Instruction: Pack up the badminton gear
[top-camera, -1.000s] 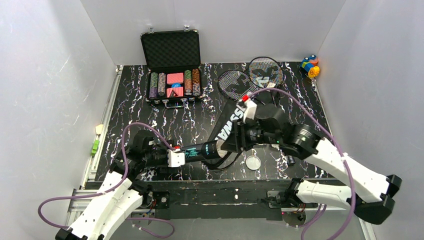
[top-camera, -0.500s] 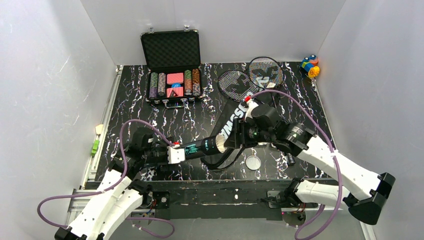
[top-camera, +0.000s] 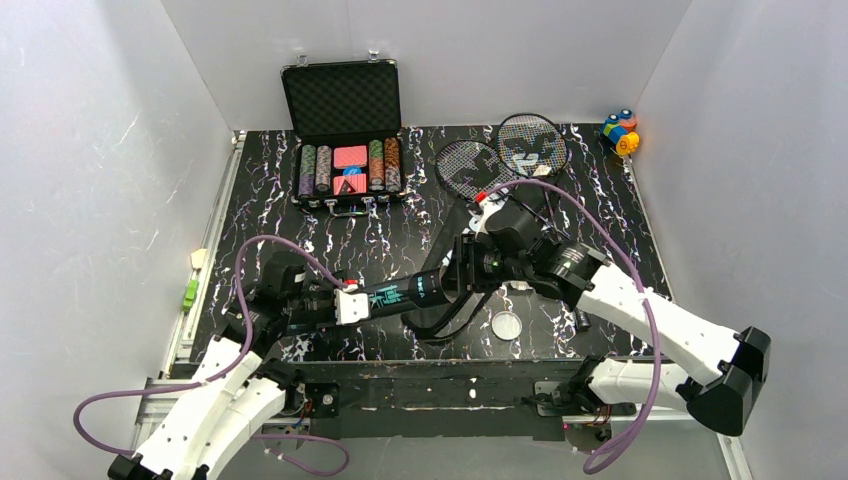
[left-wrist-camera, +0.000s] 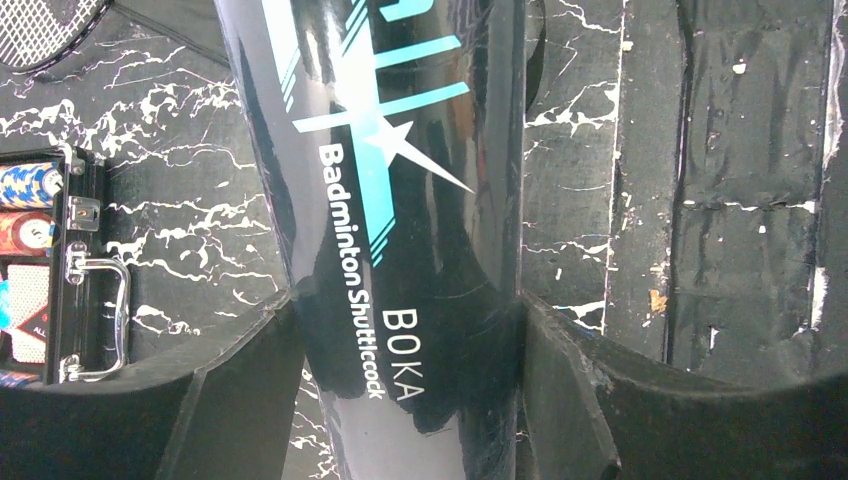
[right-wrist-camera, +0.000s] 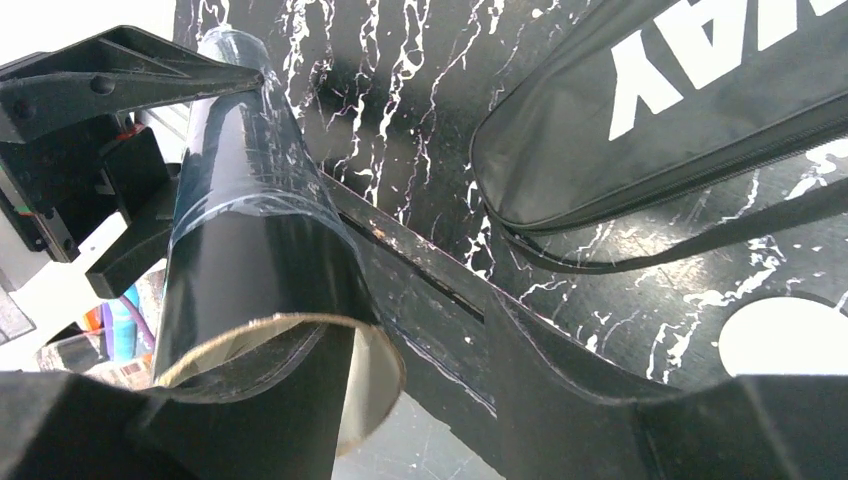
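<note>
My left gripper (top-camera: 372, 301) (left-wrist-camera: 405, 345) is shut on a long black tube (top-camera: 405, 292) (left-wrist-camera: 400, 190) with teal print, held off the table. The tube's open end (right-wrist-camera: 270, 345) points at my right gripper (top-camera: 460, 276) (right-wrist-camera: 420, 345). That gripper is open: one finger (right-wrist-camera: 250, 420) stands at the tube's mouth and the other stands apart to the right. The black bag (right-wrist-camera: 680, 110) with white lettering lies under my right arm. Two black-framed rackets (top-camera: 470, 166) (top-camera: 532, 143) rest at the back. Inside the tube I can see nothing.
An open case of poker chips (top-camera: 345, 150) stands at the back left. Colourful toy blocks (top-camera: 620, 132) sit in the back right corner. A round pale lid (top-camera: 506, 324) (right-wrist-camera: 785, 335) and a small dark object (top-camera: 582, 320) lie near the front edge.
My right arm has moved left and now covers the bag's lettering, with its gripper closer to the tube's mouth. The tube's free end has swung slightly away from the front edge.
</note>
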